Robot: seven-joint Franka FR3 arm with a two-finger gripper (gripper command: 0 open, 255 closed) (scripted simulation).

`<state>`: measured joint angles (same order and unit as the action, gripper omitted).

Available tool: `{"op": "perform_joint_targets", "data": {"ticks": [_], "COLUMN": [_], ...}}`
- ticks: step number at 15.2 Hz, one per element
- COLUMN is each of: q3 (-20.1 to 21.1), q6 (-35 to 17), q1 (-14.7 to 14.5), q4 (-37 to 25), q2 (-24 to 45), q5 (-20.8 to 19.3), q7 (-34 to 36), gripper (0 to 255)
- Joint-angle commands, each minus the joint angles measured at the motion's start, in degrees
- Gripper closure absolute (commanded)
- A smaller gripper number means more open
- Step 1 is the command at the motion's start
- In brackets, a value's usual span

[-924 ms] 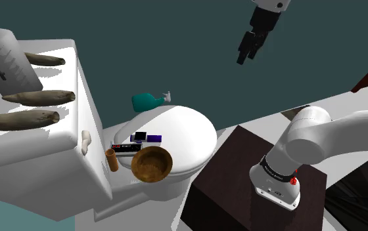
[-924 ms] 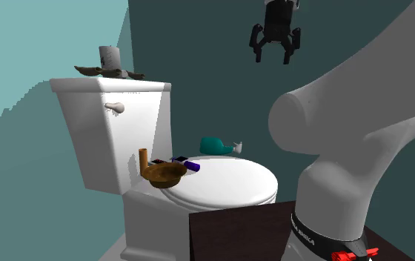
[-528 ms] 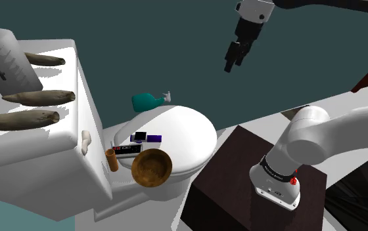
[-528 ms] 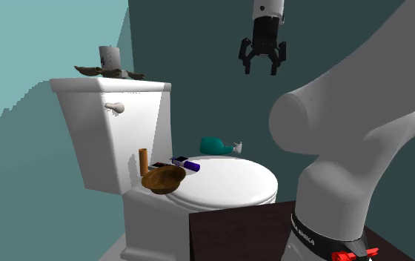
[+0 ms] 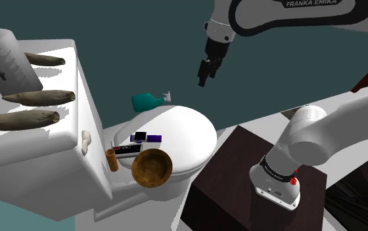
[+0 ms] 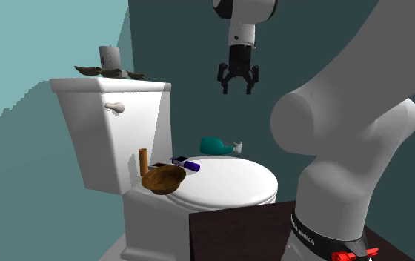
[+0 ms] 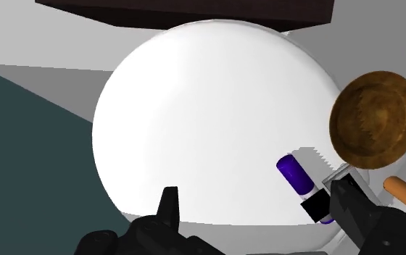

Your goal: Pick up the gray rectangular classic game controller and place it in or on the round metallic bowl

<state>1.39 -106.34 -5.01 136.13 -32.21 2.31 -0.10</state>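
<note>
Gripper (image 5: 203, 79) hangs released and empty, high above the toilet lid (image 5: 186, 134). Approach step in hand. Next move: descend onto the controller (image 5: 126, 148) just beside the brown bowl (image 5: 152, 167).

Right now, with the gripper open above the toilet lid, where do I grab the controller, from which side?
Come straight down on the controller: it lies flat and thin on the toilet lid, so only its edges give a grip. Clamp the two long edges at mid-length. Probably tight: the brown bowl sits close on one long side, the purple tube on the other.
</note>
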Motion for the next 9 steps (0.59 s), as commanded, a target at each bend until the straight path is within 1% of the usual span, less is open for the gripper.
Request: {"op": "perform_joint_targets", "data": {"ticks": [1,9], "q3": [1.1,5.0], "q6": [-3.4,-14.3], "q1": [-0.9,-3.8], "q4": [0.2,-2.8], "q2": [3.2,17.6], "q5": [0.4,0.6], "q7": [0.1,0.4], "gripper": [0,0]}}
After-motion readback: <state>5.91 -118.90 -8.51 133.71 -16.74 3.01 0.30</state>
